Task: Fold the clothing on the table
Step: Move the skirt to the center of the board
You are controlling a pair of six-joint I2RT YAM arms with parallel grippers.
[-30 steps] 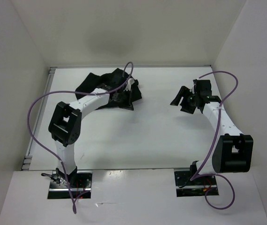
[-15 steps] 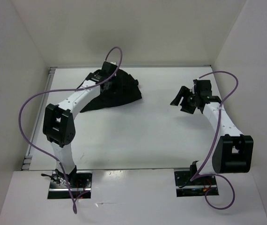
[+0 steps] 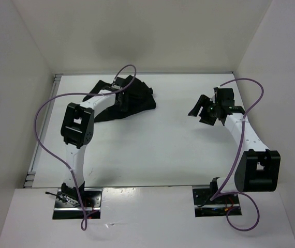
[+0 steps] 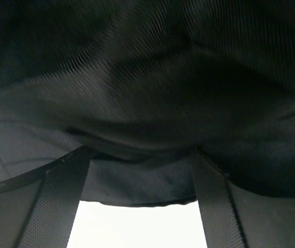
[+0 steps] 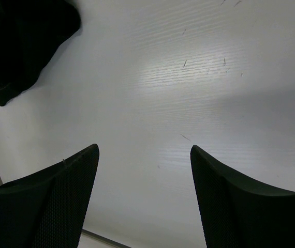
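Nearest to me, two dark metal base plates [image 3: 77, 199] pin the arms to a white ledge, one on the left and one on the right. From the right-hand plate the white-and-black right arm [image 3: 243, 137] rises to a bulky black elbow joint, then reaches away over the right side of the flat white rectangular table [image 3: 158, 150]. Its black two-finger right gripper [image 5: 143, 150] hangs above bare tabletop. The fingers [image 5: 59, 201] are spread wide with nothing between them, only scuffed white surface showing in the gap. A thin purple cable [image 3: 247, 79] loops off that arm.

The white-and-black left arm [image 3: 101, 101] goes up from its own plate, bends at a black joint on the left, and stretches to the far left of the table. There lies the clothing [image 3: 139, 103], a soft black garment of finely ribbed fabric. It is rumpled in a heap close to the far edge, well apart from the right gripper.

The black left gripper [image 4: 138, 155] is down at that heap. In its wrist view the two fingers stand apart, dark cloth is bunched across and just beyond their tips, and a strip of white table shows between them lower down. They are not pinched on the fabric. From above, black gripper and black cloth are hard to tell apart.

Beyond, plain white walls [image 3: 137, 36] close in the table.
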